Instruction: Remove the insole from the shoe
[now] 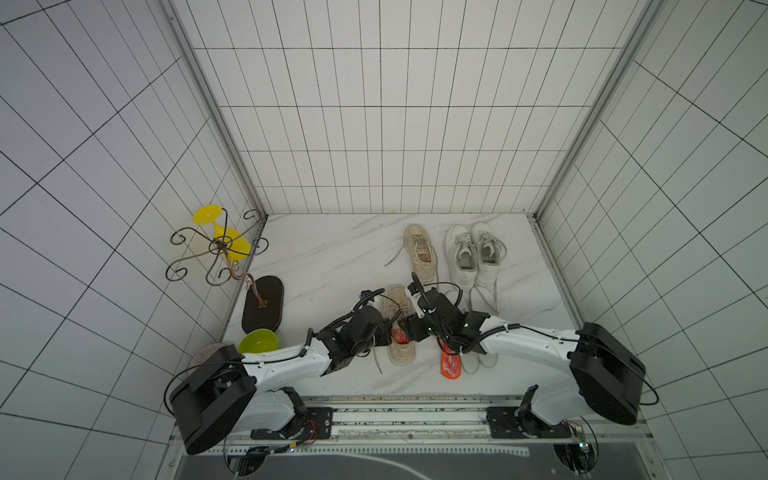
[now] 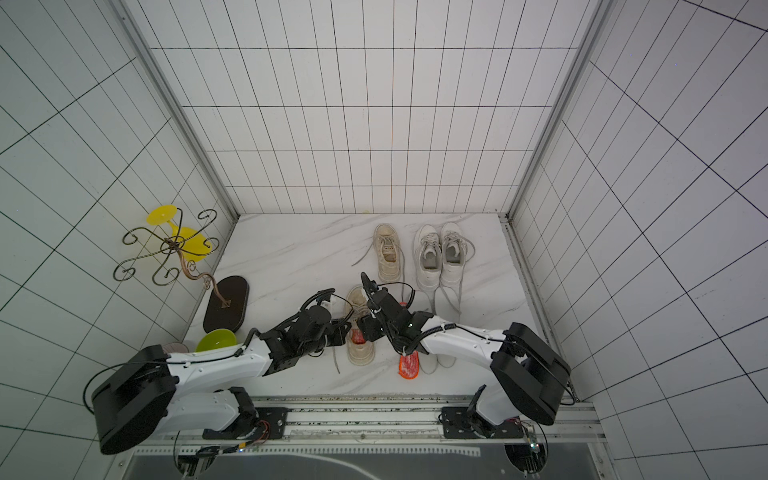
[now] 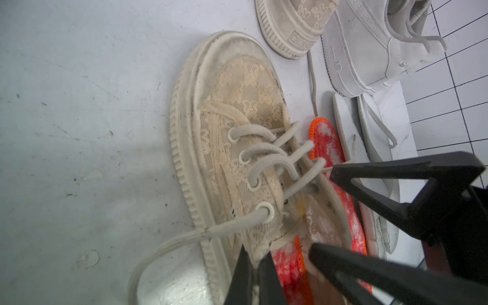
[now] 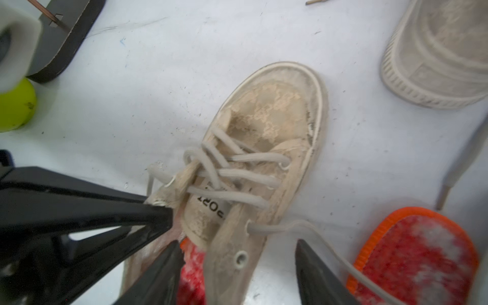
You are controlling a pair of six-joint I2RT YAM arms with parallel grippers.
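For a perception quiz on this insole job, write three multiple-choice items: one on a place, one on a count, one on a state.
1. Where does the loose orange insole lie? A. on the table beside the near beige shoe B. in the green bowl C. on the metal stand
2. How many white sneakers are there? A. one B. two C. four
3. How is the right gripper? A. open B. shut on a lace C. shut on the insole
Key: 1 A, it lies flat next to that shoe; 2 B, one pair stands at the back; 3 A, its fingers stand apart.
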